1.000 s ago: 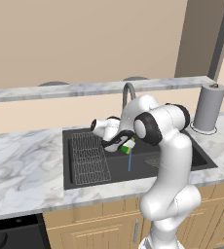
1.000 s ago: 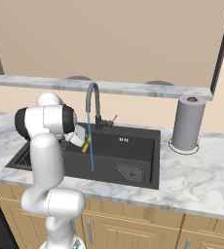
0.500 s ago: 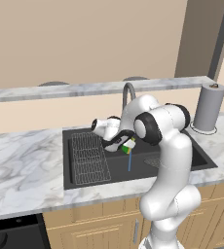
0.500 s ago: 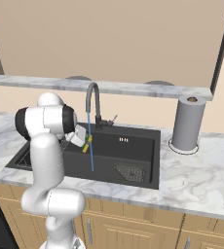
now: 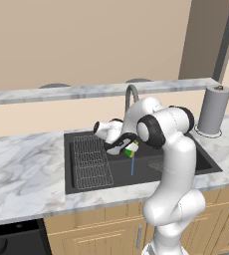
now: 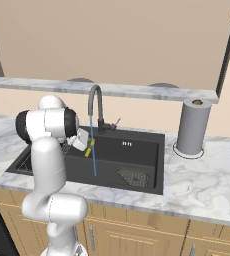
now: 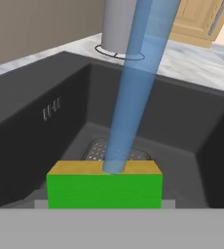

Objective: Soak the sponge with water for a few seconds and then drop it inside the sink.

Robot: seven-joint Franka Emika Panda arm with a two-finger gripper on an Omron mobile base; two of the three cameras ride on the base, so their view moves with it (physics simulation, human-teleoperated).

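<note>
My gripper (image 5: pixel 127 148) is shut on the sponge (image 5: pixel 133 149), a small green block with a yellowish edge, and holds it above the dark sink (image 5: pixel 86 183) under the faucet (image 5: pixel 131 95). The water (image 5: pixel 132 166) is a thin blue stream running down past the sponge into the basin. From the right base view the sponge (image 6: pixel 90 148) hangs at the stream (image 6: pixel 94 160), beside the gripper (image 6: pixel 85 145). In the hand view the water (image 7: pixel 133 87) lands on the yellowish edge of the sponge (image 7: pixel 104 190), over the mesh drain (image 7: pixel 95 151).
A wire grid rack (image 5: pixel 90 162) lies in the sink's left half. A grey paper towel roll (image 6: pixel 191 127) stands on the marble counter (image 6: pixel 202 185) right of the sink. A raised marble ledge (image 5: pixel 61 92) runs behind the faucet.
</note>
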